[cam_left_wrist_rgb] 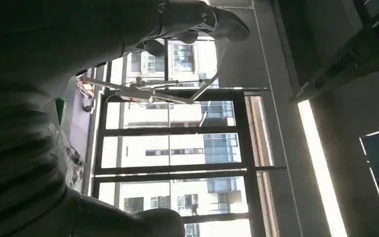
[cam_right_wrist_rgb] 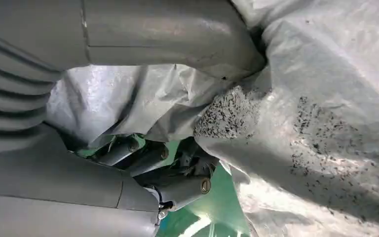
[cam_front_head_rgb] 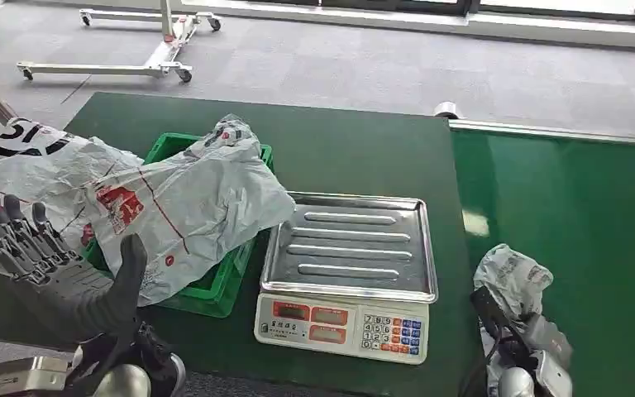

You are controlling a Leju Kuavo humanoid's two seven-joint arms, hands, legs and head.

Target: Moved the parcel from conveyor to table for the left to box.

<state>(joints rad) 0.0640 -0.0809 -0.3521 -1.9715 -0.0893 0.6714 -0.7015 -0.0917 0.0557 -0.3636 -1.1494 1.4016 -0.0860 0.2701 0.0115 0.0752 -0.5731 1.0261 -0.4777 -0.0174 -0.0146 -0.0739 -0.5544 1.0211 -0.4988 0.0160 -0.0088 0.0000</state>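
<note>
Right robot hand [cam_front_head_rgb: 519,351] grips the crumpled grey plastic parcel [cam_front_head_rgb: 513,277] on the green conveyor [cam_front_head_rgb: 579,215], near the desk [cam_front_head_rgb: 347,157] edge. Left robot hand [cam_front_head_rgb: 45,265] open, beside the heaped green crate [cam_front_head_rgb: 215,289]; steel-pan scale [cam_front_head_rgb: 349,248] between.

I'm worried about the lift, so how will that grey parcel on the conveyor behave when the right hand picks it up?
The grey parcel is a crumpled plastic mailer, so it will probably flop and sag rather than hold its shape. Its glossy film looks slippery; the right hand, fingers already wrapped into its folds, may gather loose plastic more than contents. It looks soft, so unlikely to roll off the conveyor.
</note>
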